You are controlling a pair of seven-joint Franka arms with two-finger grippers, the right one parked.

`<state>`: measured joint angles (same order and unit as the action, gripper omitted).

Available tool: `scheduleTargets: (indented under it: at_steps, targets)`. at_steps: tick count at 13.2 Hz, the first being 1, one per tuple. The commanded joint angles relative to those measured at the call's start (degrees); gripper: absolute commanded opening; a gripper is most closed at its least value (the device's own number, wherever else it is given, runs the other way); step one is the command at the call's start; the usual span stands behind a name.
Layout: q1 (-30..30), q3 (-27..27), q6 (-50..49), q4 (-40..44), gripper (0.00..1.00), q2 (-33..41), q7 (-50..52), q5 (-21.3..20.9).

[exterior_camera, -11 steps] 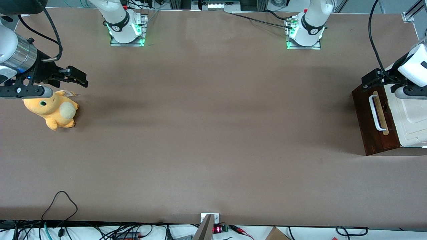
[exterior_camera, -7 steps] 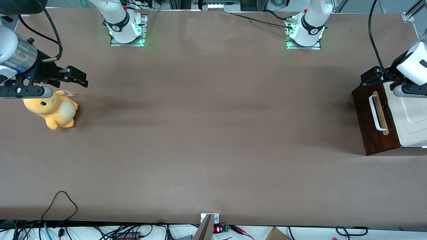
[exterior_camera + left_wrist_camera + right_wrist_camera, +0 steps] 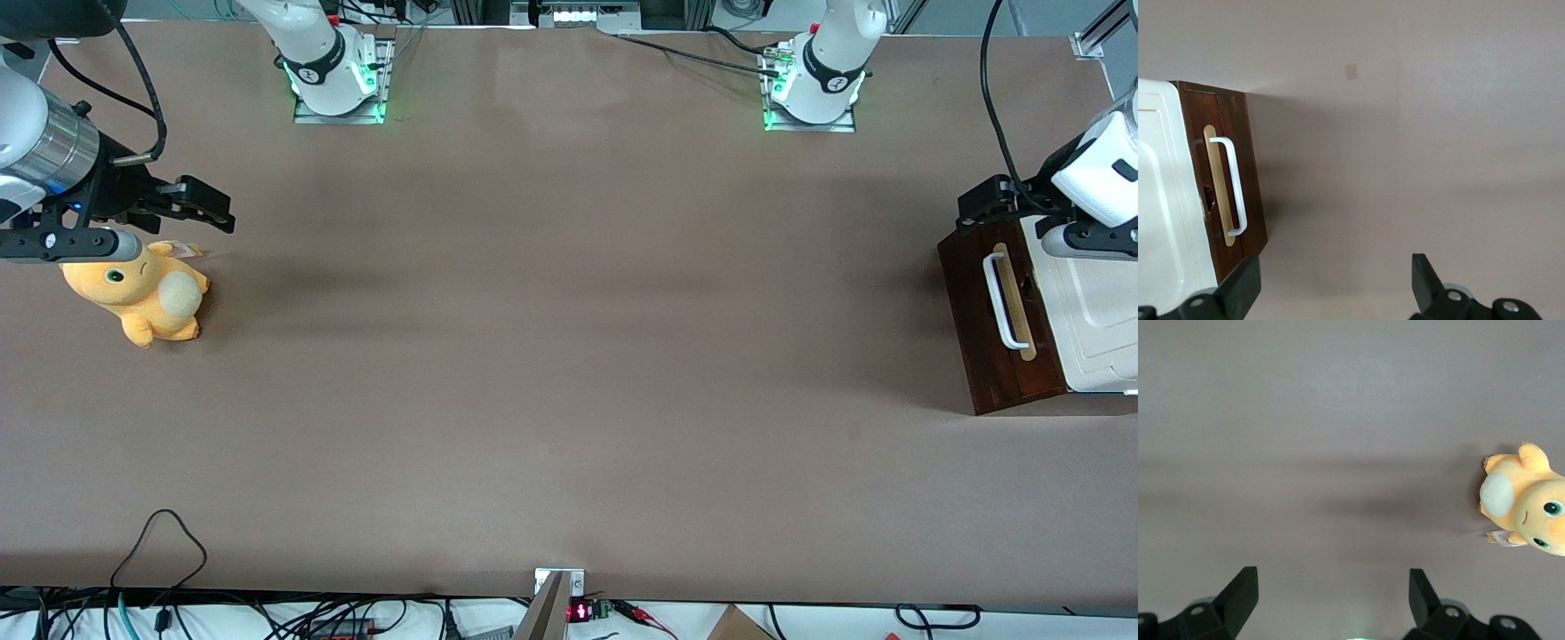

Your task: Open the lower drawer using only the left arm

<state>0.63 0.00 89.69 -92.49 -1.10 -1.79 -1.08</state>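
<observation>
Drawer opening is not begun: the gripper [image 3: 978, 213] of the left arm [image 3: 1098, 173] is seen in the front view poised above the cabinet corner farthest from the camera, at the working arm's end of the table [image 3: 569, 356]. In the wrist view its two fingers [image 3: 1241, 290] are spread wide apart, nothing is held between them, and only bare table is framed in the gap. No contact with the handle [image 3: 1231, 187] is seen.

From the gripper, the drawer [image 3: 991, 320] lies at about six o'clock in the front view, nearer the camera. Its dark brown front is flush with the cabinet, so it is shut. A white bar handle [image 3: 1000, 302] is mounted on a tan strip [image 3: 1018, 302] along the front. The cream cabinet top [image 3: 1098, 320] is seen just beside the front, at three o'clock from it.

Well apart, toward the parked arm's end of the table, an orange plush toy [image 3: 142, 293] is lying at about nine o'clock from the drawer; it is also shown in the right wrist view [image 3: 1528, 503].
</observation>
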Motion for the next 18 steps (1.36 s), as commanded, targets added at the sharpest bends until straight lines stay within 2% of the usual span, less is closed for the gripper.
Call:
scheduleTargets:
  at_steps: [1, 6, 7, 9, 11, 14, 18]
  targets:
    - [-0.37, 0.35, -1.36, 1.17, 1.00, -0.57, -1.72, 0.91]
    - [-0.37, 0.26, -1.27, 0.73, 1.00, -0.57, -2.87, 0.38]
    - [-0.37, -0.09, -1.36, 0.38, 1.00, -0.66, -2.61, -1.71]
    - [-0.19, -1.31, -1.27, -0.49, 1.00, -1.18, -2.25, -8.56]
    - [-0.19, -4.56, -1.27, -2.33, 1.00, -1.62, 2.38, -16.72]
    - [-0.11, -10.97, -1.36, -8.21, 1.00, -2.85, 14.05, -29.20]
    - [0.33, -15.82, -1.54, -18.05, 1.00, -5.57, 29.27, -44.67]
